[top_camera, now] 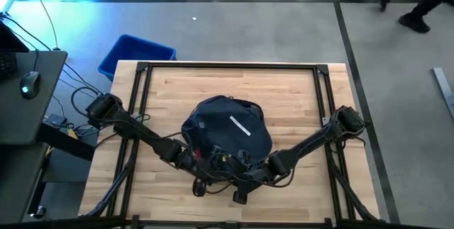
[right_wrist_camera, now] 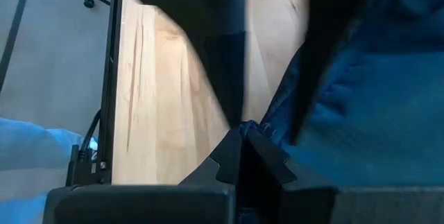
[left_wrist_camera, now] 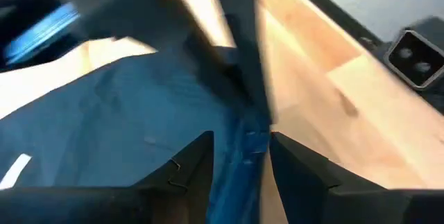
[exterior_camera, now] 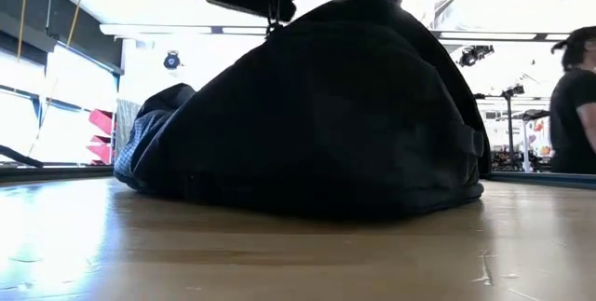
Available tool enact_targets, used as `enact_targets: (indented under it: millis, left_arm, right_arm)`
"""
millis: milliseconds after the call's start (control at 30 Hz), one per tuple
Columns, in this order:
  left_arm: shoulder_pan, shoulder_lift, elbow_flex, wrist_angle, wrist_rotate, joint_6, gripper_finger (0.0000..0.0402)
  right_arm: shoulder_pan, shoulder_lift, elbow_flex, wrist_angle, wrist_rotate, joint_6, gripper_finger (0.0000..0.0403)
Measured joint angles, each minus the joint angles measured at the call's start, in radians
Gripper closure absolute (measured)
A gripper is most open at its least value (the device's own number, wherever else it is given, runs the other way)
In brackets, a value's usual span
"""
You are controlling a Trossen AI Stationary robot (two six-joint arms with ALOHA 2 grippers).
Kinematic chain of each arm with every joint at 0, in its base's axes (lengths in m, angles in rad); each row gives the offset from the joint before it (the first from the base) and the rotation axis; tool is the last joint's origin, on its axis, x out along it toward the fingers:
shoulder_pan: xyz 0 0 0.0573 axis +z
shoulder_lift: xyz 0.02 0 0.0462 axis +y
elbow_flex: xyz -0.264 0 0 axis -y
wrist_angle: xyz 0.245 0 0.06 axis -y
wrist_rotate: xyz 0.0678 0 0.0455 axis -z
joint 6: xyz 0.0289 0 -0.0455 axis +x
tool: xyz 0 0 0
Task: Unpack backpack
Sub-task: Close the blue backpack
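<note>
Backpack: the large dark navy soft fabric backpack (top_camera: 227, 133) with a rounded top lies in the middle of the desk, a little toward the near edge; a pale strip shows on its upper face in the high view.
Desk: light wooden plank desk (top_camera: 284, 94) with a black metal frame along its edges.
Left end effector: the left end effector (left_wrist_camera: 239, 156) is at the near edge of the backpack; its two dark fingers stand a little apart with a fold of blue backpack fabric and a dark strap between them, not yet closed on that fold.
Right end effector: the right end effector (right_wrist_camera: 243, 137) is also at the near edge of the backpack, just right of the left one; its fingers are pressed together, pinching a bit of the backpack's blue fabric at the tips.
Arms: both dark arms reach in from the left and right sides of the desk and meet at the backpack's near side.
Low view: the backpack fills the middle of the picture, resting flat on the desk.
Bin: a bright blue plastic bin (top_camera: 136, 53) sits on the floor beyond the desk's far left corner.
Person: a person in dark clothes (exterior_camera: 573, 105) stands in the room at the right, behind the desk.
</note>
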Motion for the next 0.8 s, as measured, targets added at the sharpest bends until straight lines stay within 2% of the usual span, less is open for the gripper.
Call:
enact_targets:
  millis: [267,433,533,733,800]
  left_arm:
    - [0.039,0.029,-0.015,-0.047,0.012,-0.013,0.0239]
    - [0.043,0.071,-0.006,-0.036,0.023,0.019,0.0238]
    - [0.042,0.075,0.006,-0.038,0.021,0.019,0.0264]
    - [0.042,0.069,0.029,-0.065,-0.026,0.010,0.0374]
    - [0.042,0.061,0.035,-0.103,-0.050,-0.007,0.0393]
  right_arm:
    - [-0.001,0.000,0.000,-0.001,0.000,0.008,0.0403]
    - [0.000,0.001,0.000,-0.002,0.000,0.011,0.0403]
    - [0.000,0.001,0.000,-0.002,0.000,0.018,0.0403]
    - [0.001,0.004,-0.008,-0.019,-0.002,0.072,0.0403]
    - [0.001,0.005,-0.022,-0.023,-0.008,0.105,0.0403]
